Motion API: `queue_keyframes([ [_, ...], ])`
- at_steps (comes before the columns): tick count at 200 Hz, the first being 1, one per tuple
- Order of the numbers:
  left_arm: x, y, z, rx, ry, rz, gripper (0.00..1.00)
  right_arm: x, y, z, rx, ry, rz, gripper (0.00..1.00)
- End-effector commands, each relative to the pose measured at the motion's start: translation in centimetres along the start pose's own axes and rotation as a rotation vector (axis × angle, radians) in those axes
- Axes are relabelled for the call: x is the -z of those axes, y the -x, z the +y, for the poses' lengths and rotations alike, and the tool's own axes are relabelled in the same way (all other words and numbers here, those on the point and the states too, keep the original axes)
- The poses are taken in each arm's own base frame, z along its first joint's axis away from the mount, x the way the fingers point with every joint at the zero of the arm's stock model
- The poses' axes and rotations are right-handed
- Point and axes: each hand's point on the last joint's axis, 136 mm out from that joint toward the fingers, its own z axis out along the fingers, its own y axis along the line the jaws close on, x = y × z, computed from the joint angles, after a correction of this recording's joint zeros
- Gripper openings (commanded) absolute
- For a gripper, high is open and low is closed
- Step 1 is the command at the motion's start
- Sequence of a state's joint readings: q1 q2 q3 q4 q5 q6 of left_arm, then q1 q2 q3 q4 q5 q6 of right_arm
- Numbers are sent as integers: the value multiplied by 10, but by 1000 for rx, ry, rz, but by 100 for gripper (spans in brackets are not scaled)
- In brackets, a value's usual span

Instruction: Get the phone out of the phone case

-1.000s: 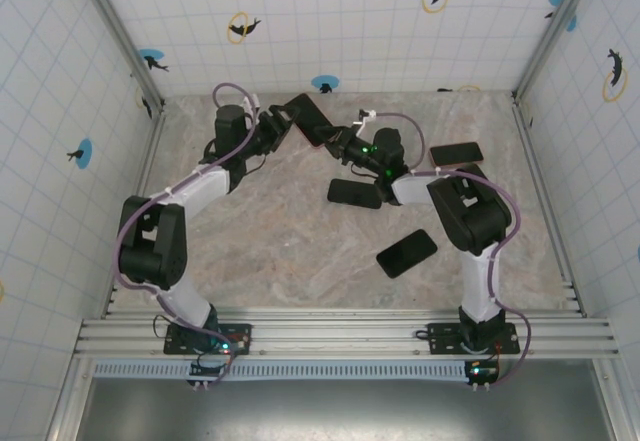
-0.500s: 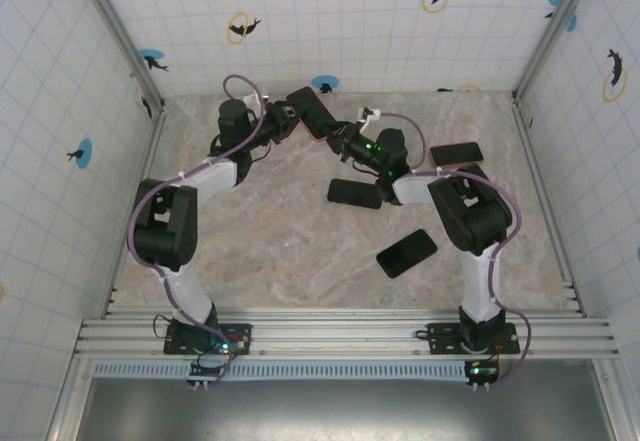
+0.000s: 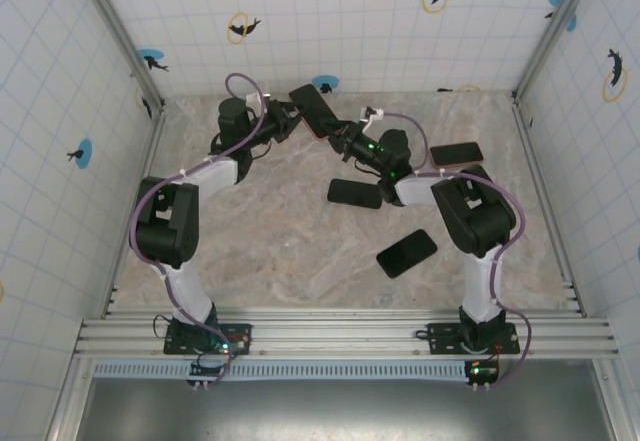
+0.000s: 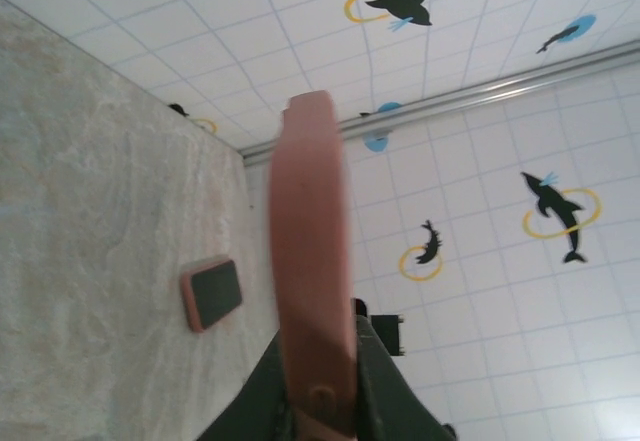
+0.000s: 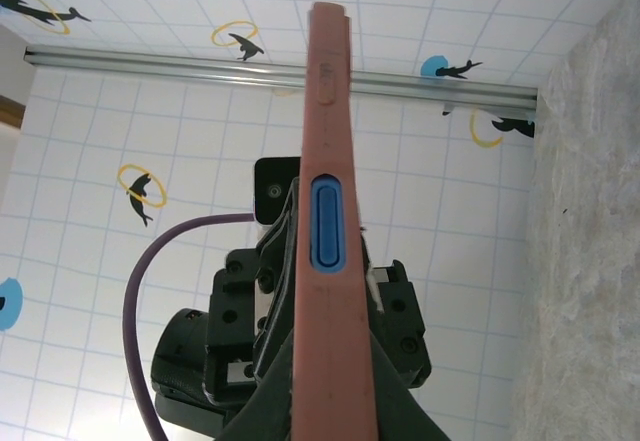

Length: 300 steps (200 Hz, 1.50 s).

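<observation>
A phone in a pink phone case point(image 3: 313, 109) is held in the air over the back of the table, dark face up. My left gripper point(image 3: 289, 119) is shut on its left end and my right gripper point(image 3: 340, 138) is shut on its right end. The left wrist view looks along the case's pink edge point(image 4: 312, 251), which sits clamped in the left gripper point(image 4: 322, 386). The right wrist view has the case edge with a blue side button point(image 5: 330, 223) standing up out of the right gripper point(image 5: 335, 406), and the left gripper point(image 5: 272, 291) grips it behind.
Three more phones lie on the marble table: a dark one point(image 3: 355, 193) under the right arm, another point(image 3: 407, 252) nearer the front, and a pink-cased one point(image 3: 456, 153) point(image 4: 211, 294) at the right. Tiled walls close in the back and sides.
The left gripper has shut on the left end of the cased phone, and the phone has shifted slightly toward the back wall. The right gripper kept its hold.
</observation>
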State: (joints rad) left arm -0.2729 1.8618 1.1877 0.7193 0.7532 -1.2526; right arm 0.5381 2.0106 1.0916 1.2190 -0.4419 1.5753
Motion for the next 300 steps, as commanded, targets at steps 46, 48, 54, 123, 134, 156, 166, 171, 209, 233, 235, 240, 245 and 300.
queue_keyframes([
  [46,-1,18,-29,-91,-101,-52,0,13,-5,43,90,101,1,31],
  [48,-1,19,-30,-91,-102,-54,0,14,-5,43,91,102,-1,32],
  [54,0,21,-31,-90,-105,-67,0,16,-4,45,97,113,-10,33],
  [123,4,35,-47,-67,-152,-207,0,22,-15,43,197,144,-6,33],
  [134,5,35,-47,-61,-159,-215,0,22,-15,42,201,144,-7,31],
  [156,2,34,-50,-56,-173,-209,0,20,-13,43,200,158,-7,30],
  [166,1,34,-49,-51,-177,-208,0,17,-12,43,198,163,-2,28],
  [171,0,33,-49,-47,-177,-204,0,16,-12,45,202,169,1,28],
  [209,-4,32,-53,-42,-202,-192,0,7,-10,48,223,176,15,26],
  [233,-4,31,-53,-37,-204,-191,0,3,-7,46,224,179,20,24],
  [235,-4,31,-53,-36,-206,-191,0,3,-6,46,225,178,19,24],
  [240,-4,31,-53,-35,-207,-191,0,2,-7,46,227,179,21,23],
  [245,-4,31,-53,-33,-206,-191,0,1,-6,46,229,178,22,23],
  [300,-4,32,-52,-16,-203,-194,0,-3,-10,40,260,148,50,19],
])
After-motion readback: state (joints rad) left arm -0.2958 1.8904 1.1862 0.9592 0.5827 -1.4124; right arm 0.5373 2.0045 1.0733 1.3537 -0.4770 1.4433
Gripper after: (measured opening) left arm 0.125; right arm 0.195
